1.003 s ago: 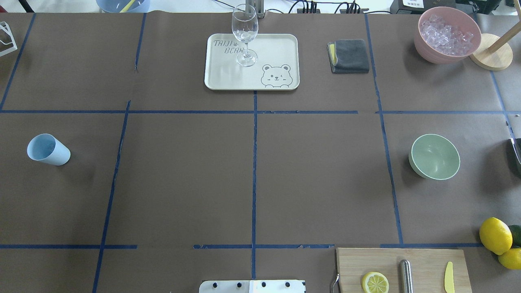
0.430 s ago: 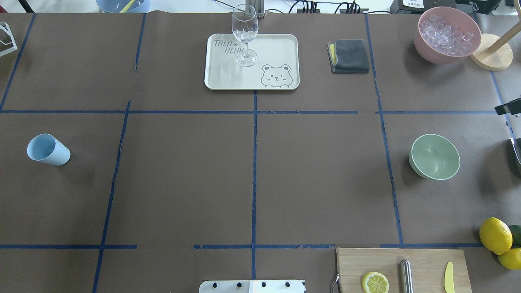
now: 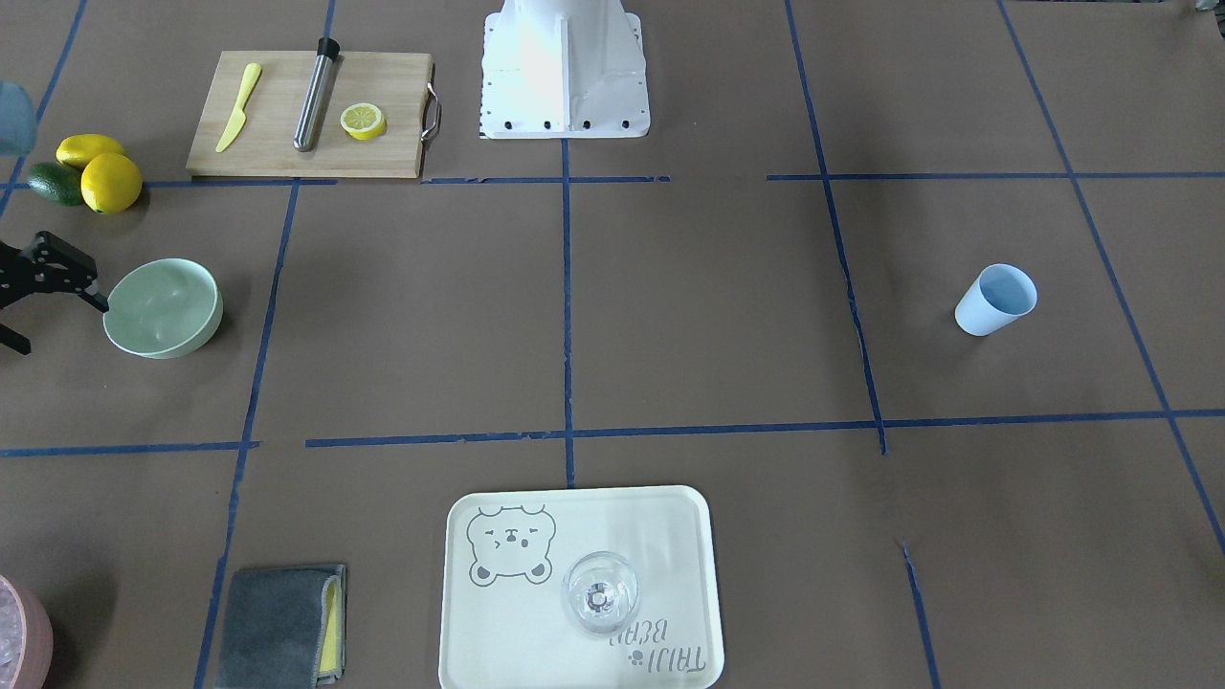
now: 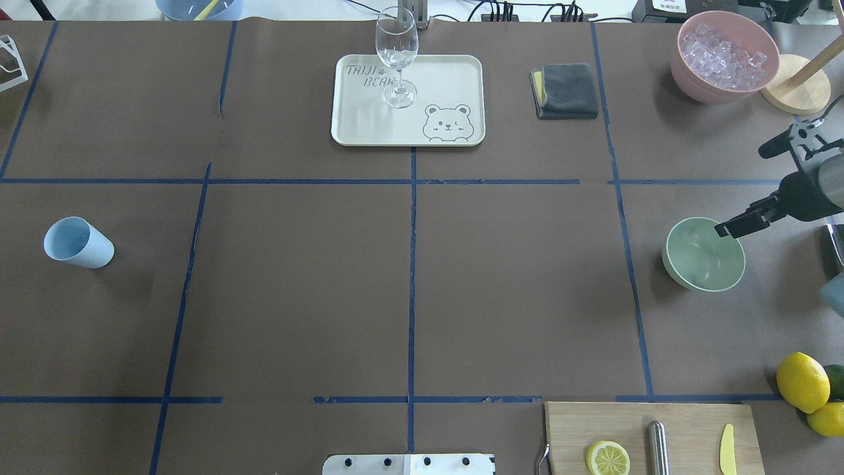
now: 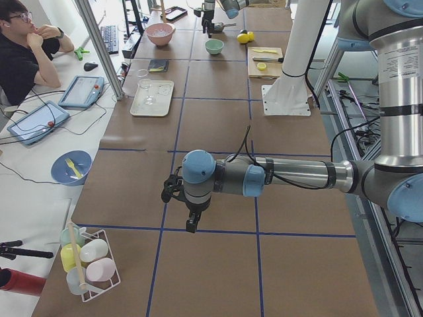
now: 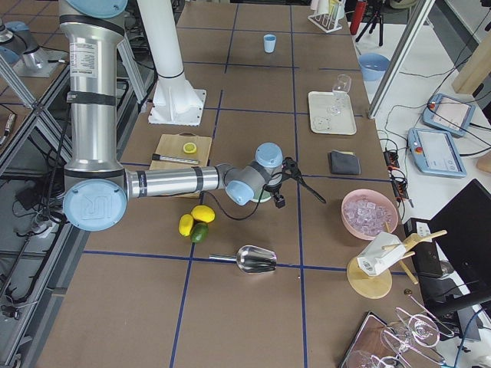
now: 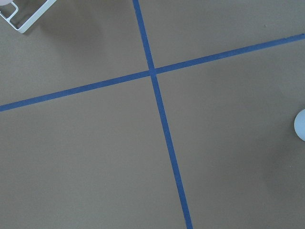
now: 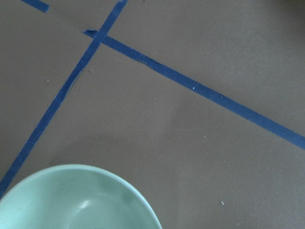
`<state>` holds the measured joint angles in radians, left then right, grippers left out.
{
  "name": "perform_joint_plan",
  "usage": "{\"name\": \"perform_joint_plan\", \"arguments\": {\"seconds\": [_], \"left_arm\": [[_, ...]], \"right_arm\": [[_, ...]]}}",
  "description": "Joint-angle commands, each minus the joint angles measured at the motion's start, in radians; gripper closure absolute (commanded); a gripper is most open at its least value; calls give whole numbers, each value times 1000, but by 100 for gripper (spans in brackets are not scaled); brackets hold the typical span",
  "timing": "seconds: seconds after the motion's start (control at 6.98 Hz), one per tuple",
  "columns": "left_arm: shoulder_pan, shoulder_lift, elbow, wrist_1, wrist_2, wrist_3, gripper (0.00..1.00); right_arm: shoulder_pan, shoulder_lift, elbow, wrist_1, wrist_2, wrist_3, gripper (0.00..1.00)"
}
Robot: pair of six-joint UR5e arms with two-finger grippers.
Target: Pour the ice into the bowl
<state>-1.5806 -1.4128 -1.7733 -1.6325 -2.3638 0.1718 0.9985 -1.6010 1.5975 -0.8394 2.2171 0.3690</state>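
Note:
The pale mint-green bowl (image 4: 704, 257) stands empty at the table's right side; it also shows in the front view (image 3: 163, 306) and the right wrist view (image 8: 81, 200). My right gripper (image 4: 752, 185) comes in from the right edge with its jaws wide open. One fingertip hangs over the bowl's far right rim; the gripper also shows in the front view (image 3: 62, 328). Clear ice cubes show in the pink container. A light blue cup (image 4: 78, 243) stands far left and looks empty. My left gripper (image 5: 188, 211) shows only in the exterior left view, and it is open.
A pink container (image 4: 724, 56) with clear ice cubes stands at the back right beside a wooden stand (image 4: 794, 84). A tray (image 4: 448, 79) bears a wine glass (image 4: 397, 59). There is also a grey cloth (image 4: 566, 90), a cutting board (image 4: 686, 429), lemons (image 4: 802, 381) and a metal scoop (image 6: 257, 261).
My right gripper has come into the overhead view from the right edge and moved left to the bowl's rim. The bowl and the cup have not moved.

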Motion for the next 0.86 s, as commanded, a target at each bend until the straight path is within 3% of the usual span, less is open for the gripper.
{"name": "perform_joint_plan", "arguments": {"seconds": [0.0,0.14,0.72], "left_arm": [[-1,0,0,-3,0,0,0],[-1,0,2,-3,0,0,0],[-1,1,2,-3,-5,0,0]], "right_arm": [[-37,10,-21,31,-5,36,65],[-37,9,-18,36,2,25,100],[-37,10,28,122,45,42,100]]}}
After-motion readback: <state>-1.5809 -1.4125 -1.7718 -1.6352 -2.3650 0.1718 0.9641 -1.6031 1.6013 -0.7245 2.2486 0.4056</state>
